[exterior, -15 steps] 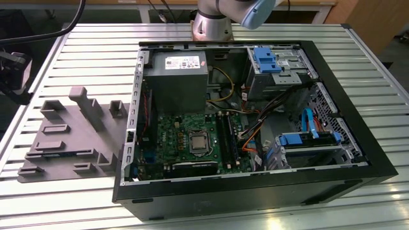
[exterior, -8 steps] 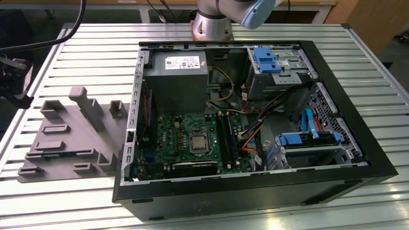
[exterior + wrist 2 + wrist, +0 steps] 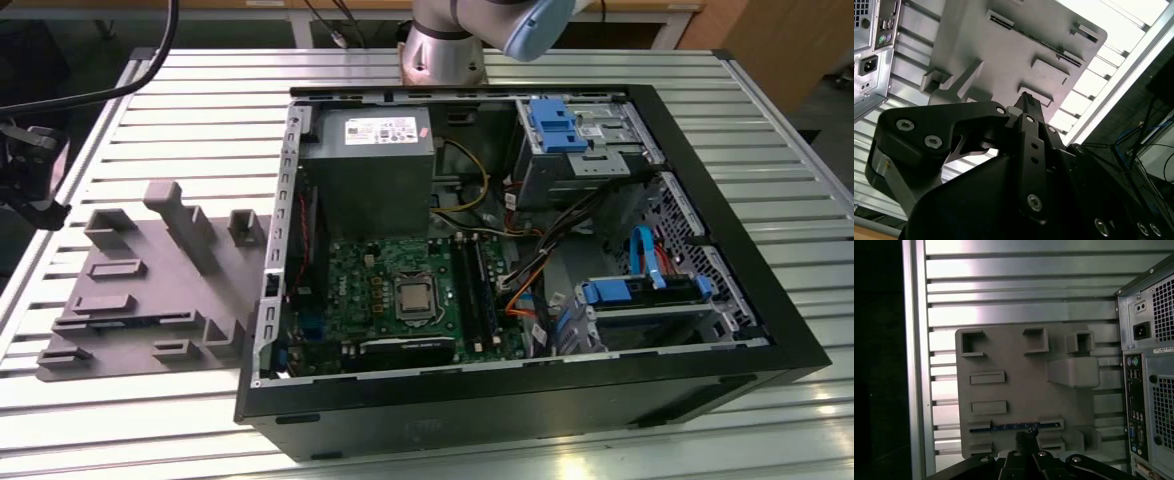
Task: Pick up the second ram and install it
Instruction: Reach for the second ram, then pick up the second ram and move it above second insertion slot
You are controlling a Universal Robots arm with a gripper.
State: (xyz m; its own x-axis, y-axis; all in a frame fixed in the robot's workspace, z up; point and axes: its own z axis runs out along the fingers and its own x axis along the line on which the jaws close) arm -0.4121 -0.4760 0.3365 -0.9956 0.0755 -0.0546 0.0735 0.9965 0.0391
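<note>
In the first wrist view the second ram shows as a thin dark-blue strip standing on edge in a slot of the grey fixture plate. My gripper hangs well above the plate, and its dark fingertips, drawn together with nothing between them, overlap the strip's middle in this view. The second wrist view looks along the black gripper from behind, down at the same fixture plate. In the exterior view the fixture plate lies to the left of the open computer case, whose long black memory slots run beside the processor socket.
The case's rear panel, with its ports and power socket, stands close beside the fixture. One tall grey post rises from the plate's far side. The slatted metal table's edge runs just past the plate. Cables and blue drive brackets crowd the case interior.
</note>
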